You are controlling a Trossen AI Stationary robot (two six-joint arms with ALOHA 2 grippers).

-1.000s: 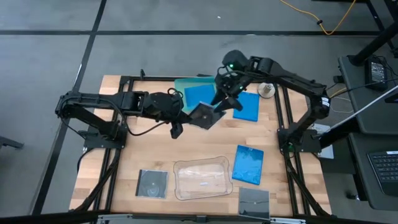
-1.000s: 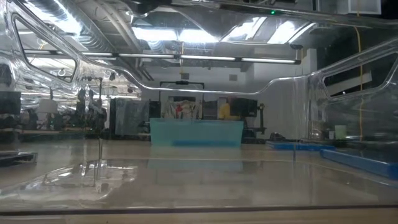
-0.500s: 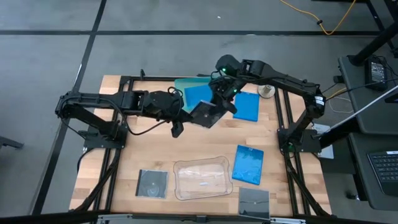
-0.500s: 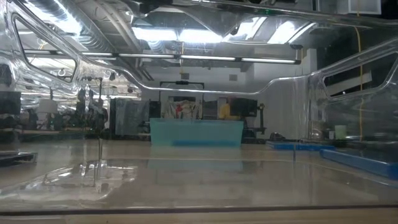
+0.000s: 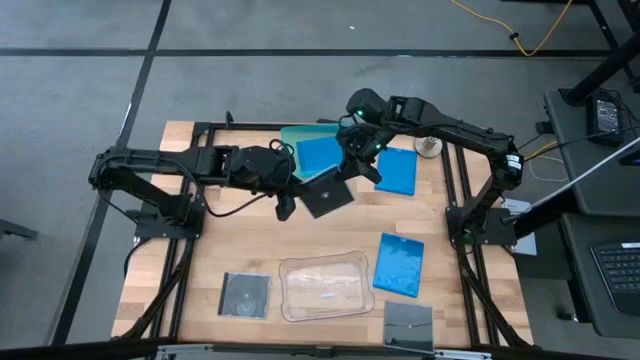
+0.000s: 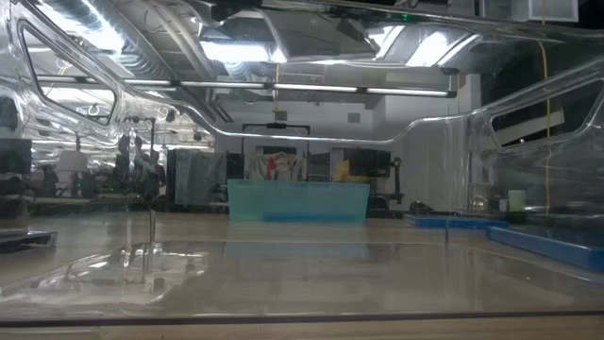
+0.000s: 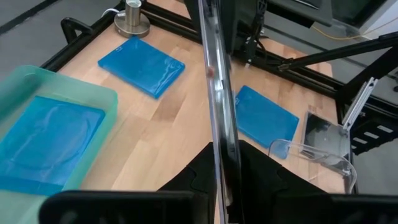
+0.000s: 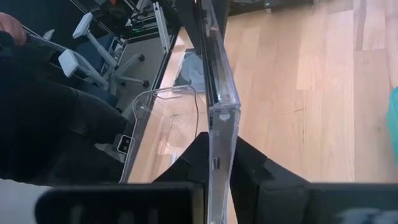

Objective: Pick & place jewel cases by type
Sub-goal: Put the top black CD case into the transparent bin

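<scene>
Above the worktop (image 5: 200,250) centre, near the teal tray (image 5: 296,138): left claw (image 5: 296,192) and right claw (image 5: 352,160) both clamped on one dark square jewel case (image 5: 326,192), pinched edge-on at opposite sides, clear of the wood. Probably light and stiff, but brittle, slick plastic; best gripped at a rim, never mid-face. One blue jewel case (image 5: 320,155) in the teal tray, two more (image 5: 396,171) (image 5: 400,264) flat on the boards. Remaining grey cases (image 5: 245,295) (image 5: 409,326) flanking the clear tray (image 5: 325,288).
</scene>
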